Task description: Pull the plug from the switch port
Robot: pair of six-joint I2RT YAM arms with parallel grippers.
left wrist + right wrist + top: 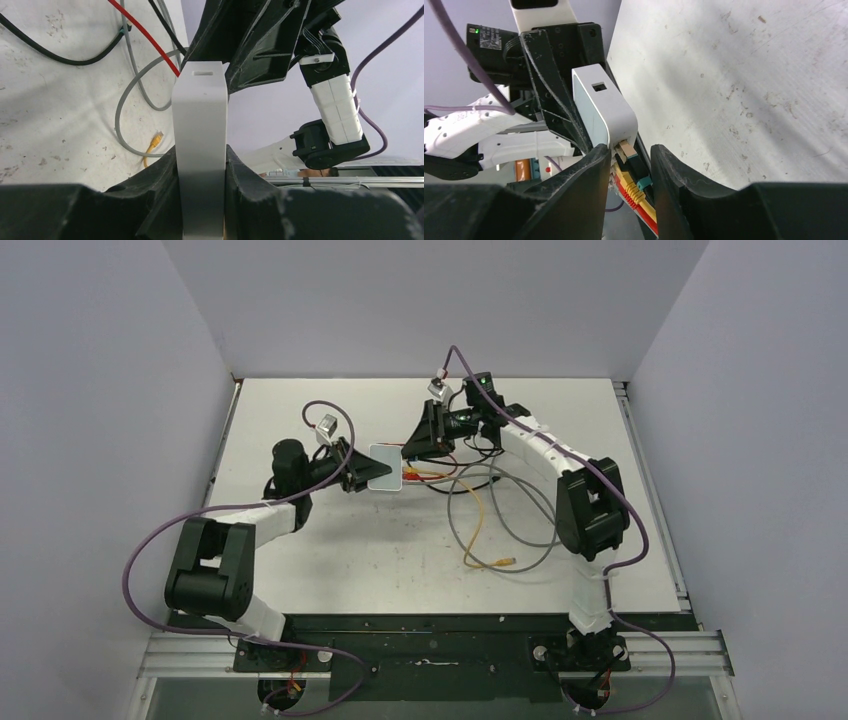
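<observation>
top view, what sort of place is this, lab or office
Most likely a robot lab test cell: grey partition walls box in a scuffed white table, a left arm and right arm bolted at its near edge, and loose network cables by a switch.

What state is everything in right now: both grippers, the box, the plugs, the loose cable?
left gripper: shut on the white box.
white box: clamped between the left fingers, cables plugged into one narrow edge.
plugs: seated in the box's edge, between the right fingers.
right gripper: jaws slightly apart around the plugs; grip cannot be told.
yellow cable end: unplugged, lying loose on the table.
</observation>
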